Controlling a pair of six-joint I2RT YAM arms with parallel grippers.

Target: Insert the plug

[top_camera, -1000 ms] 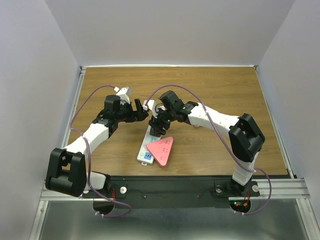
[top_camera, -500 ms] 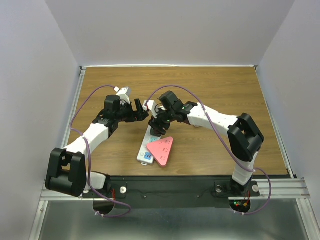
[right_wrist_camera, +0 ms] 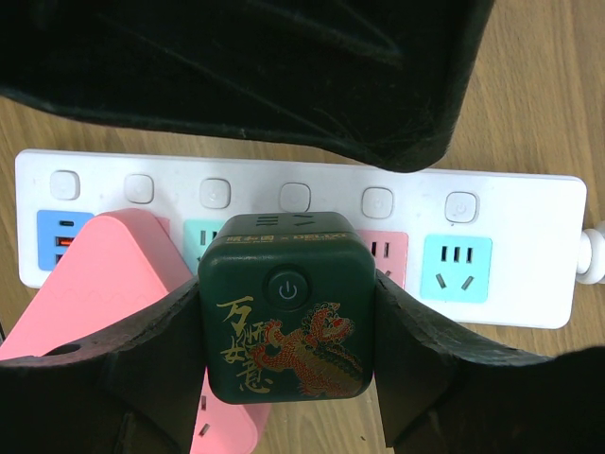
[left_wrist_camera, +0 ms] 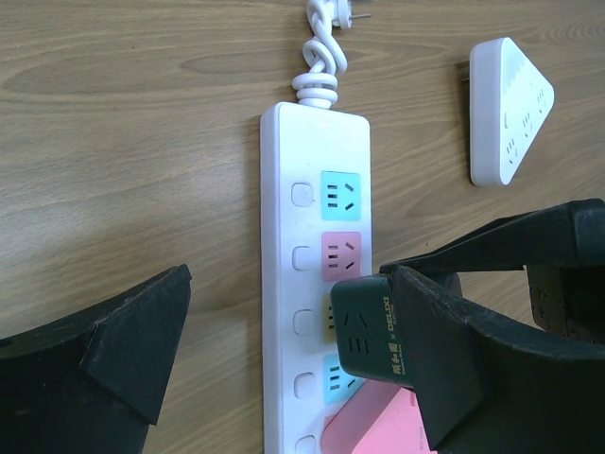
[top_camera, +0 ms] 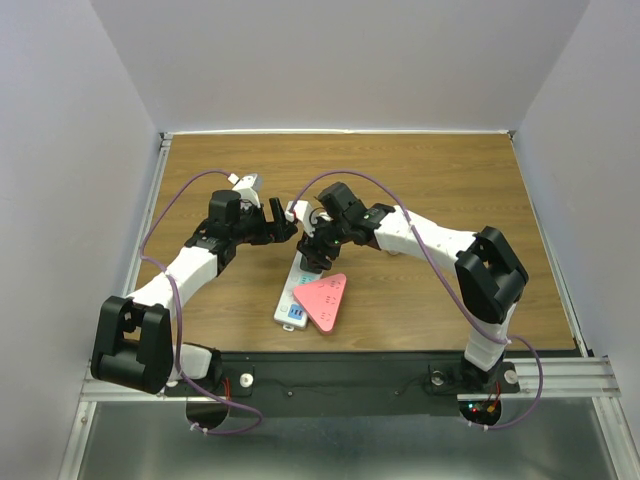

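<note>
Honestly, compared with a second ago almost nothing has budged: both my arms sit in the same spots over the brown wood-grain table (top_camera: 430, 180), and everything on it lies where it was. My right gripper (right_wrist_camera: 286, 352) is clamped on the dark green cube-shaped plug (right_wrist_camera: 286, 320), one matte black finger pressed to each side. My left gripper (left_wrist_camera: 284, 322) hangs spread wide with nothing in it, just beside the right one, over the same strip. The long white plastic power strip (right_wrist_camera: 529, 227) is smooth, with rounded corners, a row of small square buttons along one edge and coloured socket faces in teal, pink and light blue. Its white cord (left_wrist_camera: 321, 57) is twisted up at the far end. A pink triangular plastic adapter (right_wrist_camera: 104, 284) sits on the strip's near end, close to the green cube's side, and a white triangular adapter (left_wrist_camera: 509, 109) lies on the wood well apart. The plug itself is glossy with softened edges, a round power button on top, and a gold and red dragon with gold characters printed below it. It sits over the strip's middle sockets; I can't tell whether its prongs are in.
</note>
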